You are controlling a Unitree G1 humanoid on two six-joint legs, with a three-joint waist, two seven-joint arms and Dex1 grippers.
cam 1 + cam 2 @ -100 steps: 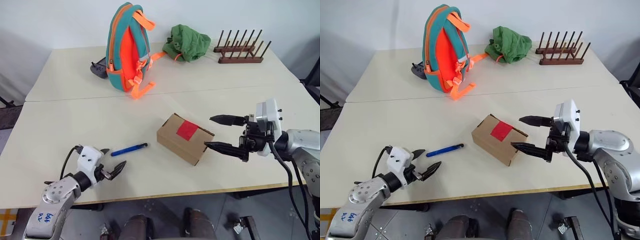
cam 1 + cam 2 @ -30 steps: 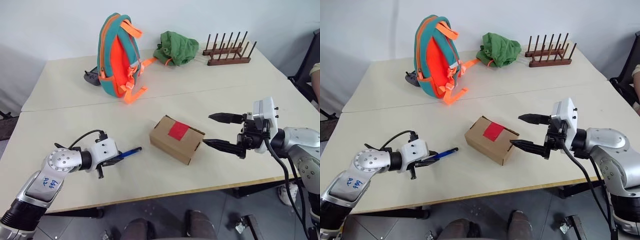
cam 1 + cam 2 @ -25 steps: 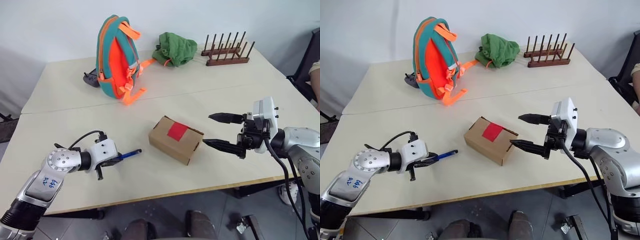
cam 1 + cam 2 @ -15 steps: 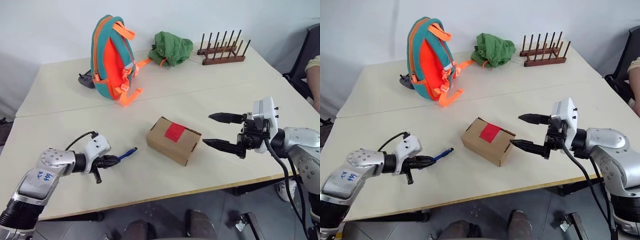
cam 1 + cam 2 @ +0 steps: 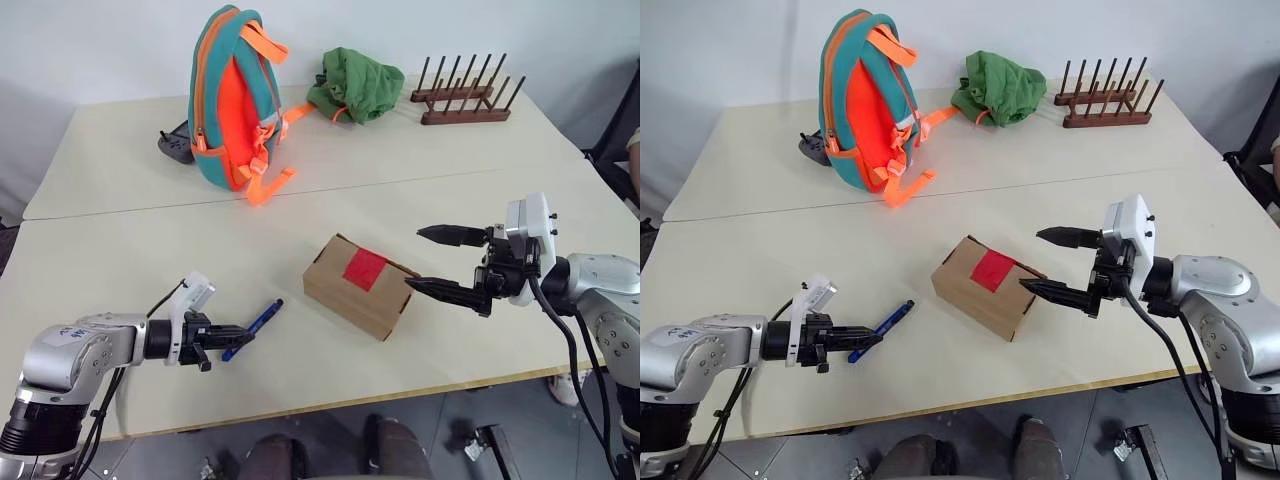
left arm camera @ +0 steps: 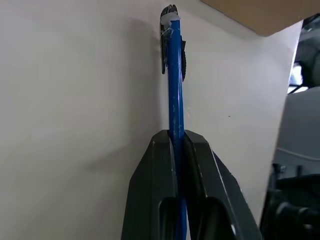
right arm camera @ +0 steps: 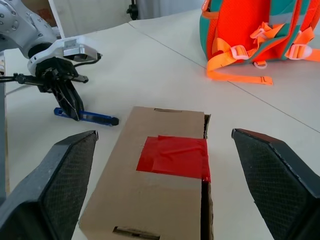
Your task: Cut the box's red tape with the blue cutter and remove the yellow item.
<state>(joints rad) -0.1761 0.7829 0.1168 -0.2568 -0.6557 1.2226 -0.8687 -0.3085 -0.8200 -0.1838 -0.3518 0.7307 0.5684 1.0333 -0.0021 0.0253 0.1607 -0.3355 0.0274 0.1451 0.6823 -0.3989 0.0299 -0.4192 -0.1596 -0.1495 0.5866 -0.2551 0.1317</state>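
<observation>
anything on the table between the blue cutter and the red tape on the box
Nothing visible. The left gripper is shut on the blue cutter, and only bare table lies between it and the box with the red tape on top.

Left gripper point(image 5: 232, 338) clamped on the blue cutter point(image 5: 254, 328), low over the table. Right gripper point(image 5: 438, 262) level, fingers spread wide beside the box point(image 5: 355, 286).

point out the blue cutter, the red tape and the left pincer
blue cutter point(image 5: 262, 319), left eye view, exposed shaft beyond the fingers.
red tape point(image 5: 365, 268), left eye view, middle of the patch on the box top.
left pincer point(image 5: 238, 333), left eye view, between its fingertips, shut on the cutter.
</observation>
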